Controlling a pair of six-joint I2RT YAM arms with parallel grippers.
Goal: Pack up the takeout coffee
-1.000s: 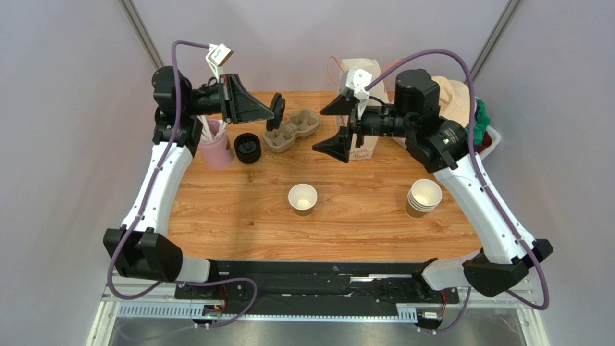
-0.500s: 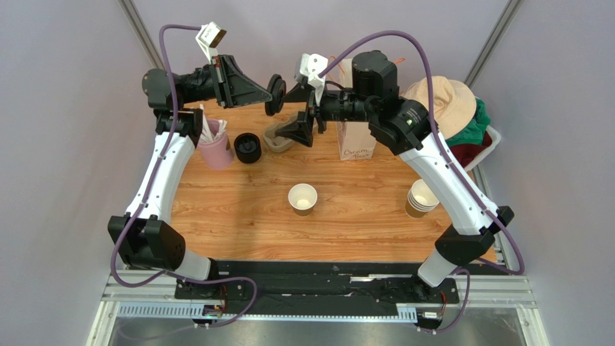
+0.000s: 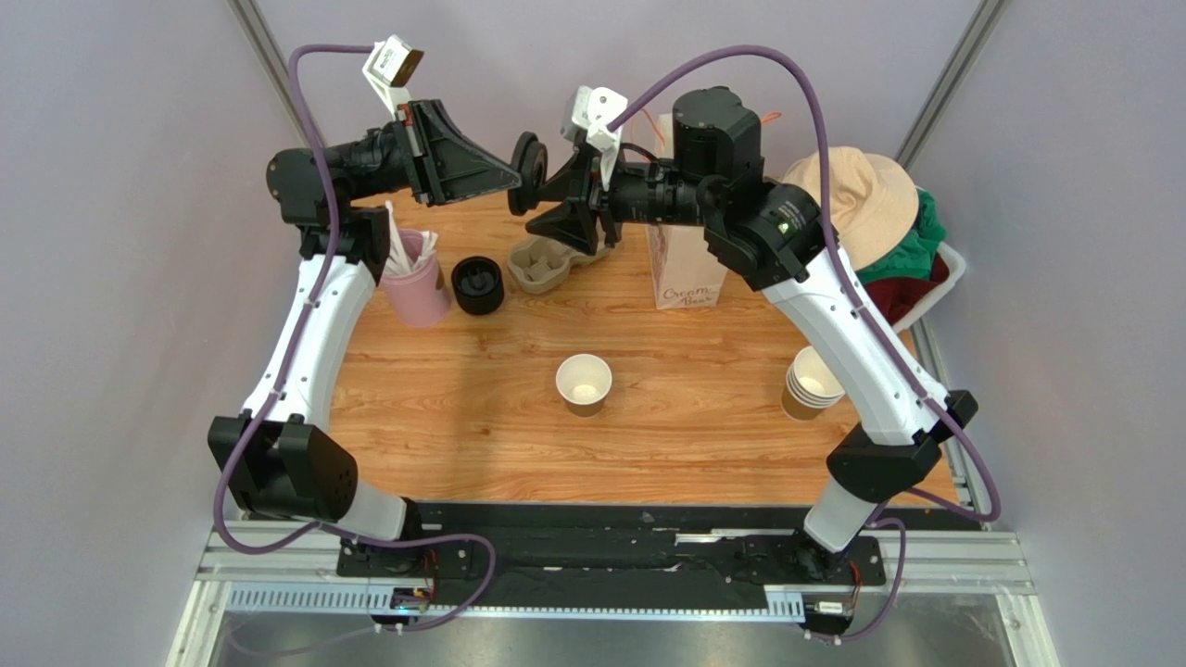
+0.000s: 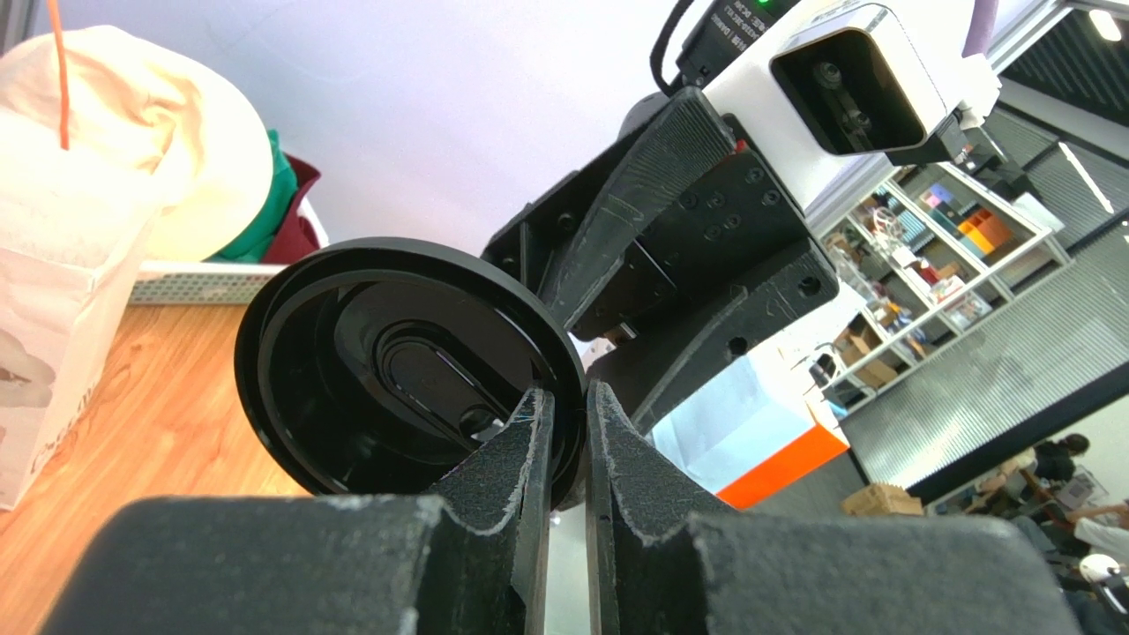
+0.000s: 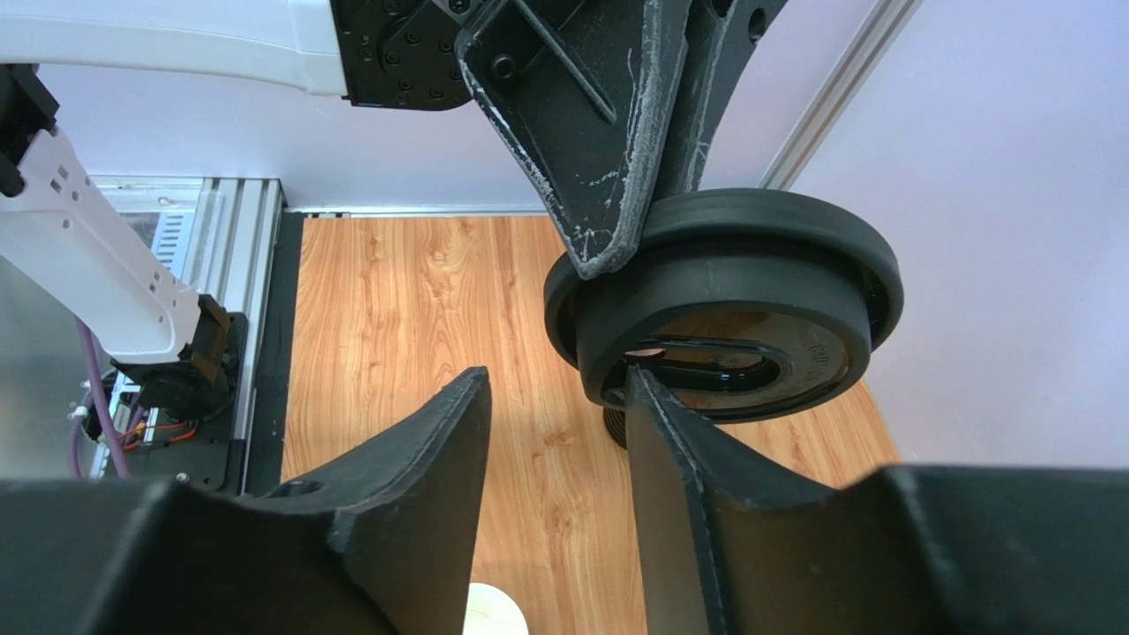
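The takeout coffee's brown paper cup [image 3: 583, 381] stands lidless, white inside, mid-table; its rim [image 5: 493, 611] peeks up between my right fingers. Its round black lid [image 3: 528, 170] hangs on edge high above the table's back. My left gripper [image 3: 521, 178] is shut on the lid's rim [image 4: 398, 384], which is pinched between the pads [image 4: 524, 450]. My right gripper [image 3: 546, 209] faces it from the right, jaws partly apart. In the right wrist view, one right fingertip [image 5: 639, 386] touches the lid [image 5: 742, 291], the other stands clear, and the gripper [image 5: 557, 384] holds nothing.
A stack of lidless brown cups [image 3: 815, 381] stands at the right. A pile of black lids [image 3: 478, 285], a pink cup of stirrers [image 3: 415, 285], a pulp cup carrier [image 3: 543, 261] and a white paper bag [image 3: 685, 264] line the back. A hat [image 3: 856, 202] lies on clothes at the back right.
My right arm has swung left and up to the held lid, and its jaws have narrowed from wide apart. My left gripper has lifted the lid slightly.
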